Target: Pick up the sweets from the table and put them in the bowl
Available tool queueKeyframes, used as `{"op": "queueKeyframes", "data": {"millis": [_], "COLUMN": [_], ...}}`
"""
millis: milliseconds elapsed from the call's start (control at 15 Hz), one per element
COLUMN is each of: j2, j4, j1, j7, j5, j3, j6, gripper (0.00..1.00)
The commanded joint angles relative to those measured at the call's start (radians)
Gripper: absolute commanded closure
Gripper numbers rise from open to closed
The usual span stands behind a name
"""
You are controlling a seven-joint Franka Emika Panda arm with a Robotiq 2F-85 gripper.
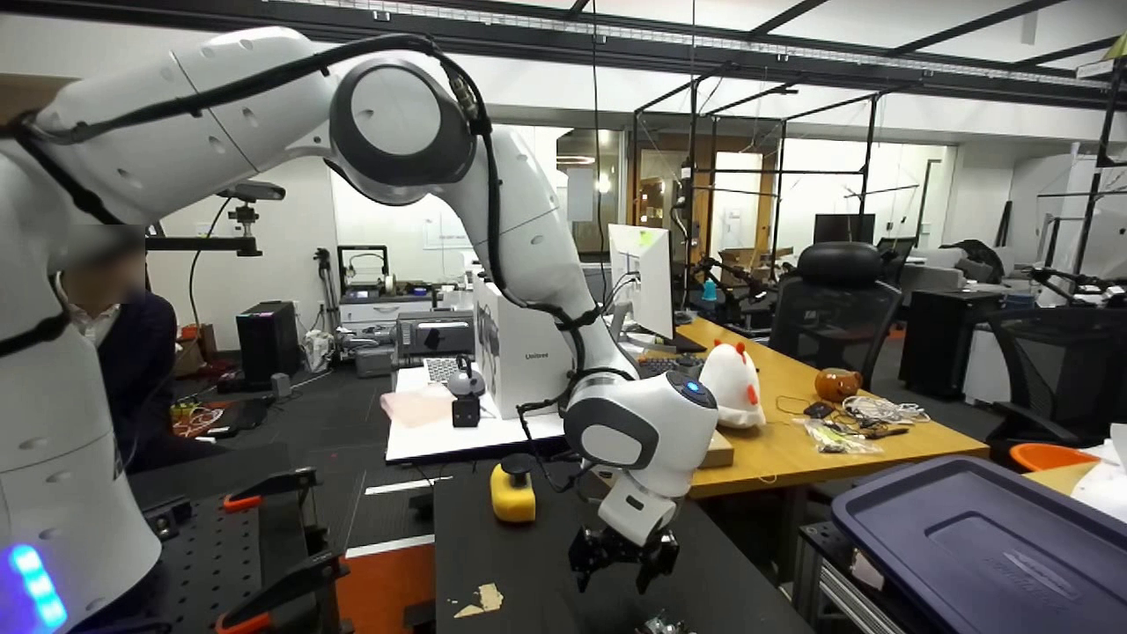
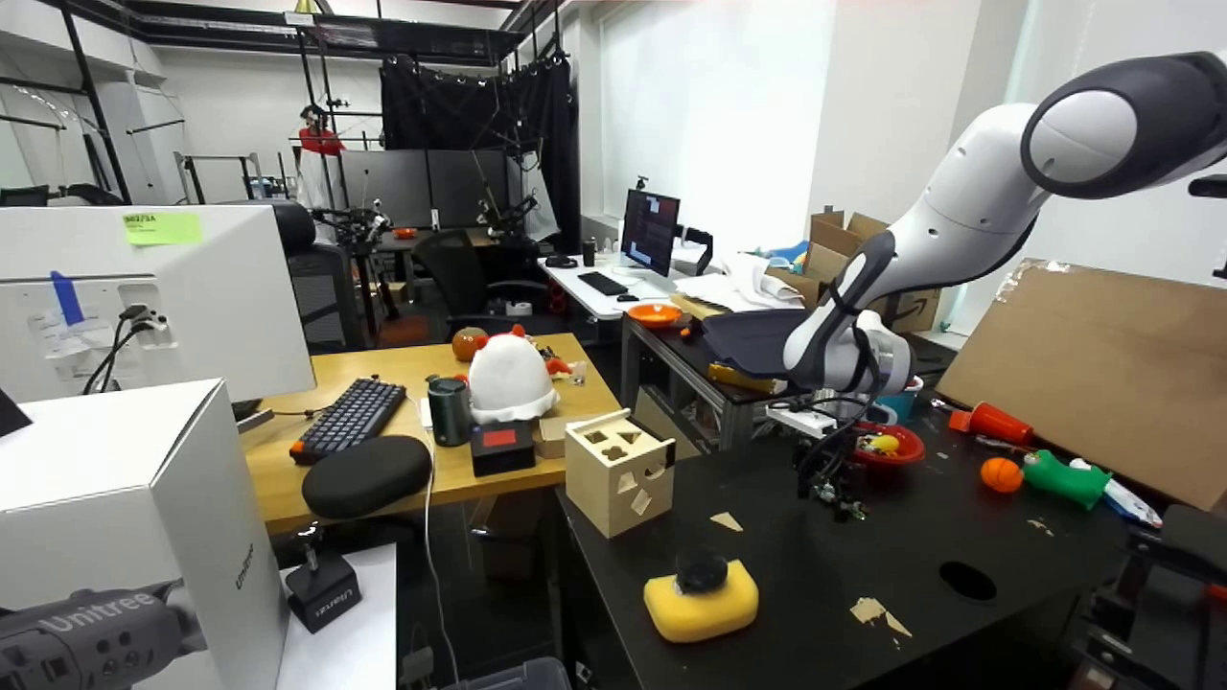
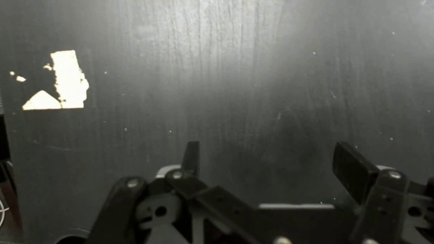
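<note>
Where the white arm (image 1: 528, 238) arches over the black surface (image 1: 528, 568) in an exterior view, the hand (image 1: 613, 584) hangs from the wrist, fingers spread and pointing down, released. A small shiny cluster (image 1: 662, 625) sits just beside it on the surface, cut off at the bottom; looks like the sweets, pieces too small to make out. Yellow block (image 1: 513, 497) with a black top is farther back; pale scraps (image 1: 484, 600) near the surface edge on the robot's base side.

In an exterior view, the red bowl (image 2: 887, 462) stands on the surface near the hand, partly hidden by dark wrist cables. A yellow thing (image 2: 885, 444) and some small stuff are in it, can't name them. Shiny cluster is on the surface, outside the bowl, right by the fingertips; touching or not, can't tell. Wooden box (image 2: 618, 484) with cut-out shapes stands at the surface edge. Past the bowl: red cup (image 2: 999, 422) on its side, orange ball (image 2: 1002, 474), green toy (image 2: 1064, 479).

Wrist view: fingers (image 3: 356, 173) stand wide apart, only dark surface showing between. Pale scraps lie well off to one side.
</note>
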Motion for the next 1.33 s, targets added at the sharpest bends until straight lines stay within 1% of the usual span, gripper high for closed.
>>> {"op": "queueKeyframes", "data": {"millis": [0,200,333,467,533,600,667,933,1133,1267], "j2": [-0.051,-0.058,-0.054,-0.047,-0.042,-0.04,-0.033,-0.02,-0.006,-0.001], "j4": [-0.062,-0.083,-0.088,-0.095,-0.101,-0.1,-0.098,-0.08,-0.058,-0.048], "j1": [0.001,0.036,0.054,0.081,0.11,0.114,0.134,0.192,0.2,0.16], "j7": [0.085,0.195,0.268,0.354,0.421,0.452,0.509,0.705,0.802,0.806], "j5": [0.043,0.025,0.008,-0.01,-0.027,-0.042,-0.066,-0.179,-0.236,-0.241], "j3": [-0.002,-0.039,-0.061,-0.09,-0.119,-0.122,-0.142,-0.186,-0.182,-0.143], "j6": [0.102,0.161,0.171,0.165,0.162,0.156,0.15,0.12,0.105,0.11], "gripper": [0.0,0.0,0.0,0.0,0.0,0.0,0.0,0.0,0.0,0.0]}}
